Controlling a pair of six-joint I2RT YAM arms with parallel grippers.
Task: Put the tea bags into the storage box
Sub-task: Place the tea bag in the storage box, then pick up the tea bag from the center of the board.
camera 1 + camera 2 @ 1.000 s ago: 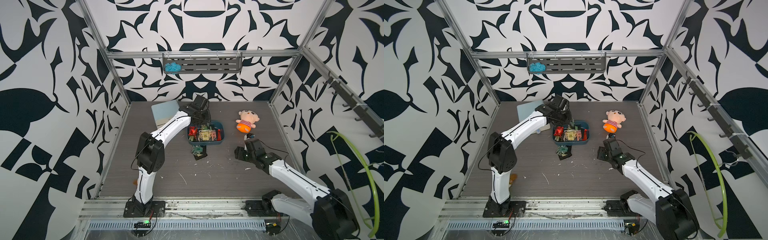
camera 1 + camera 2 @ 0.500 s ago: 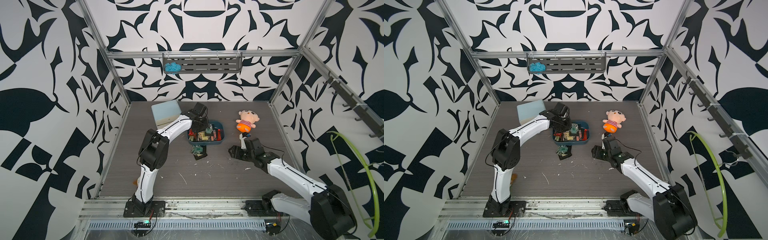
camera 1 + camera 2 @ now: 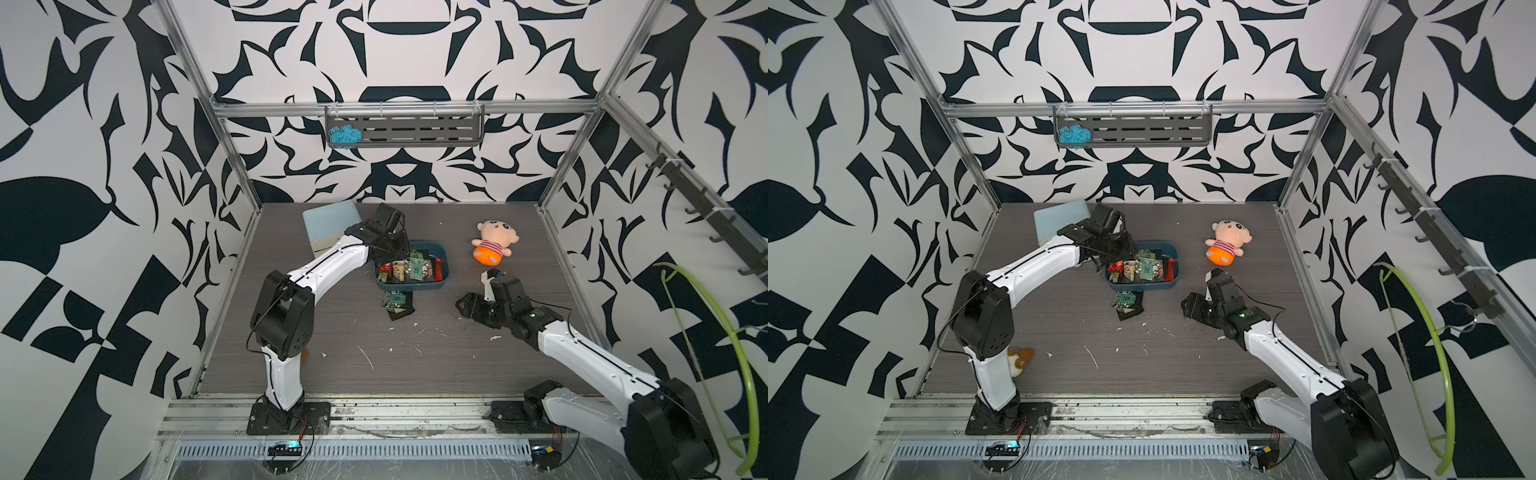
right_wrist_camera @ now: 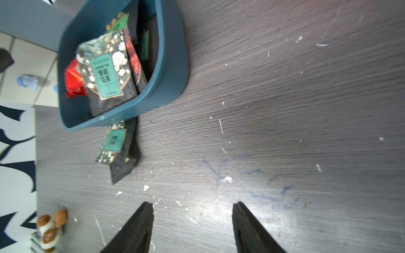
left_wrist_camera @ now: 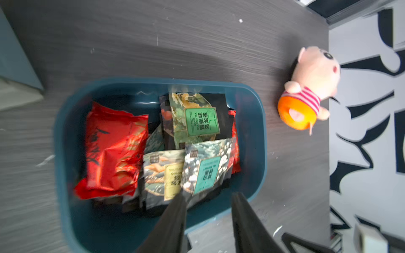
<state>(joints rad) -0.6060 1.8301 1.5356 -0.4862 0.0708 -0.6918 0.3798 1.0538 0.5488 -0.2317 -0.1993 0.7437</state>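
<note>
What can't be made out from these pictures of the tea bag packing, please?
- Tea bags in the storage box: left wrist view, upper sachets cover lower ones, so no count.
- Stack on the table: right wrist view, its green-labelled sachet hides most of what lies beneath.
- Left gripper: both top views, its own wrist hides the jaws.
- Small toy: both top views, left arm covers part.

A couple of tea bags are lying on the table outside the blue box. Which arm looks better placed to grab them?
Probably right. The right hand is open, empty and faces the loose tea bags across bare table; the left hand hangs open over the storage box.
</note>
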